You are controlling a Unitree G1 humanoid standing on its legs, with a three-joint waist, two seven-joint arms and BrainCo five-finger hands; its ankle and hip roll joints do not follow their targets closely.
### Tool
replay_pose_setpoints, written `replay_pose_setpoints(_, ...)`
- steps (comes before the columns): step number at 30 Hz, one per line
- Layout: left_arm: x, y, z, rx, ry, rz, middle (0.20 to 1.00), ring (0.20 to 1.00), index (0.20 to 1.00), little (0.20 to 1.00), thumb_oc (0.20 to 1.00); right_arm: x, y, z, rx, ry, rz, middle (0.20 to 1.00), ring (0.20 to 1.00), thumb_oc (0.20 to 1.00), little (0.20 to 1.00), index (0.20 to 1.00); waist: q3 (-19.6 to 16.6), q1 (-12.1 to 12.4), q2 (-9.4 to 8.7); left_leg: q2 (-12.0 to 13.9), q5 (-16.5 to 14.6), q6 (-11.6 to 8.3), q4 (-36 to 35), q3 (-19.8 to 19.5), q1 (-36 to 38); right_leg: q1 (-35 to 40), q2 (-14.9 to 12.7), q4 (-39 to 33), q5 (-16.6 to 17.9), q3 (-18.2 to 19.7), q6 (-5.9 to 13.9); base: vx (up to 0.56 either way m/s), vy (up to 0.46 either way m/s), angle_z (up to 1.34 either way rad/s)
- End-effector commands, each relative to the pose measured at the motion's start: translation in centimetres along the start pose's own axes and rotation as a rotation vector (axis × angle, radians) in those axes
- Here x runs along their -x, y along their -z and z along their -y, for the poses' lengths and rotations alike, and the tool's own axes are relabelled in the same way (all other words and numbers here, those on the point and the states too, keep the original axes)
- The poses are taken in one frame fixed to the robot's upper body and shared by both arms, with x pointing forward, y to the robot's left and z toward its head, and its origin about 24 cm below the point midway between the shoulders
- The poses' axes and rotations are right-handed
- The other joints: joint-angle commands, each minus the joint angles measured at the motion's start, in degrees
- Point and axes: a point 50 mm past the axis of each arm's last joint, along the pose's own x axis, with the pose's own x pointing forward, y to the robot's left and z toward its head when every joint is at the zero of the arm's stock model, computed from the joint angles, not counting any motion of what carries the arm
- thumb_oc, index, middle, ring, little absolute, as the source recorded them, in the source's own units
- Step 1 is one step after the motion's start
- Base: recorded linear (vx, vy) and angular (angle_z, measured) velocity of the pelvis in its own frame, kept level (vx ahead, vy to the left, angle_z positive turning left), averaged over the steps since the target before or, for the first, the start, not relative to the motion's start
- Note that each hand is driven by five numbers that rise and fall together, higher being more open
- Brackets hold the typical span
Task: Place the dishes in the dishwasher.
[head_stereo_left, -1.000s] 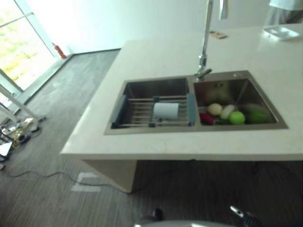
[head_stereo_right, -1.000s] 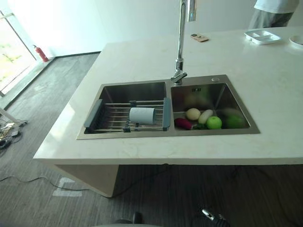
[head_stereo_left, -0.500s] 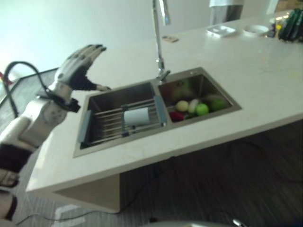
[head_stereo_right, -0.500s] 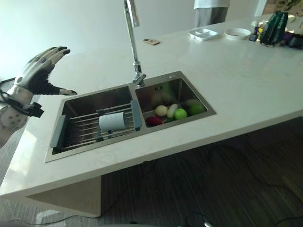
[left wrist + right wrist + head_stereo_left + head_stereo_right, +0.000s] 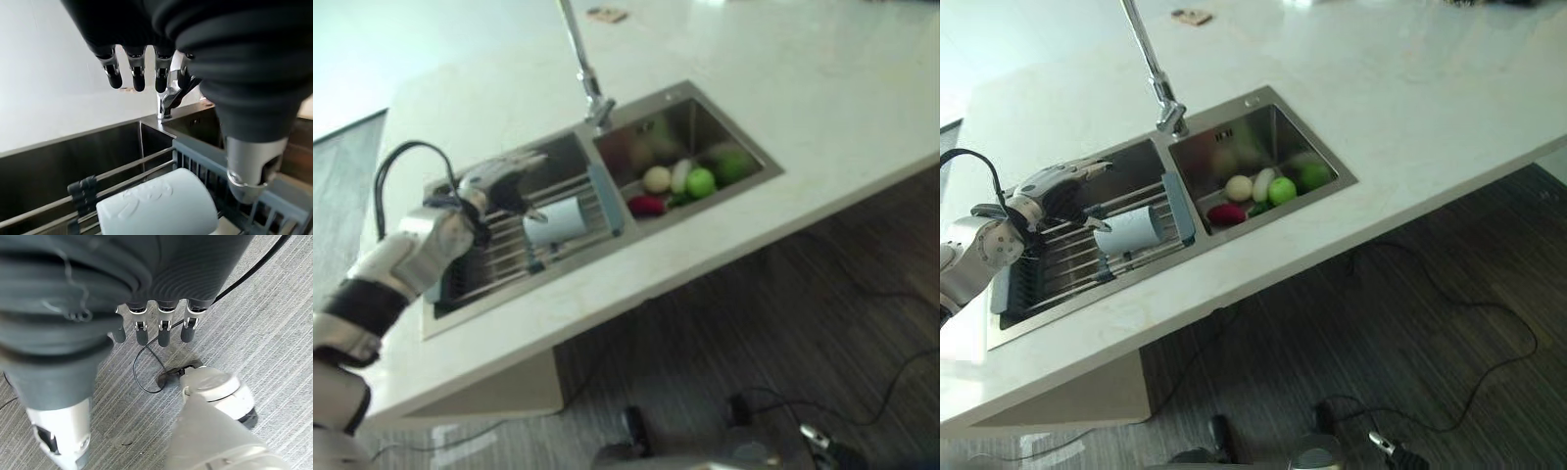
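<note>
A white cup (image 5: 556,220) lies on its side on a wire drying rack (image 5: 608,202) across the left basin of a steel double sink (image 5: 1255,98). My left hand (image 5: 500,180) hovers over the rack just to the left of the cup, open, with fingers straight. In the left wrist view the cup (image 5: 157,208) lies just below the fingers (image 5: 139,74) and beside the thumb (image 5: 252,169), untouched. My right hand (image 5: 165,330) hangs open over the grey floor, holding nothing.
The right basin holds a green apple (image 5: 701,182), a pale round vegetable (image 5: 656,178) and a red one (image 5: 646,205). A tall faucet (image 5: 579,64) rises behind the divider. The pale countertop (image 5: 822,88) stretches wide to the right, with a small flat object (image 5: 605,14) at its back.
The camera has swung, shifting the whole scene. My left hand has come down from above the counter's left side to just over the rack beside the cup.
</note>
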Motion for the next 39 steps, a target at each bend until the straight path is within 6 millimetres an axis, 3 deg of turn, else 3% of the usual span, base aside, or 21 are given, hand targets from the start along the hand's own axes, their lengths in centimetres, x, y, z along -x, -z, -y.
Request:
replay_pose_setpoints(1, -0.8, 0.6, -5.8, 0.005, -0.180, -0.030, 1.000, 1.000, 1.000, 1.000, 1.000, -0.3, -1.3, -0.7, -0.004, -0.037, 0.046, 1.000, 1.000, 1.000, 1.000, 1.000, 0.40, 0.81, -2.45, 1.68, -2.74, -1.51, -0.02, -5.57, 0.05, -2.27, -5.69, 1.68, 2.76, -4.36, 5.20, -0.15, 0.048, 0.01)
replay_pose_setpoints(10, -1.8, 0.0, -4.9, 0.008, -0.126, -0.019, 1.000, 1.000, 1.000, 1.000, 1.000, -0.8, -4.4, -2.5, -0.013, -0.076, 0.129, 1.000, 1.000, 1.000, 1.000, 1.000, 3.85, 1.23, -2.97, 1.52, -1.68, -1.61, 0.01, -6.56, -3.07, -5.27, -6.51, 1.75, 4.16, -4.85, 5.55, -0.08, 0.007, 0.02)
replay_pose_setpoints(27, -2.8, -0.5, -5.8, 0.039, -0.129, -0.044, 1.000, 1.000, 1.000, 1.000, 1.000, -1.0, -7.3, -4.0, -0.032, -0.122, 0.223, 1.000, 1.000, 1.000, 1.000, 1.000, 7.73, 0.71, -3.98, 2.08, -0.86, -2.18, -0.02, -6.18, -6.19, -8.95, -7.14, 1.63, 5.79, -4.62, 6.15, -0.05, 0.007, 0.00)
replay_pose_setpoints(39, -3.7, -0.2, -4.8, 0.054, -0.027, -0.126, 1.000, 1.000, 1.000, 1.000, 1.000, -0.9, -9.3, -5.1, -0.040, -0.165, 0.291, 1.000, 1.000, 1.000, 1.000, 1.000, 10.72, 0.38, -4.95, 2.57, -0.29, -2.43, -0.02, -5.90, -8.20, -11.30, -7.17, 1.89, 6.42, -4.40, 6.28, -0.03, 0.007, -0.01)
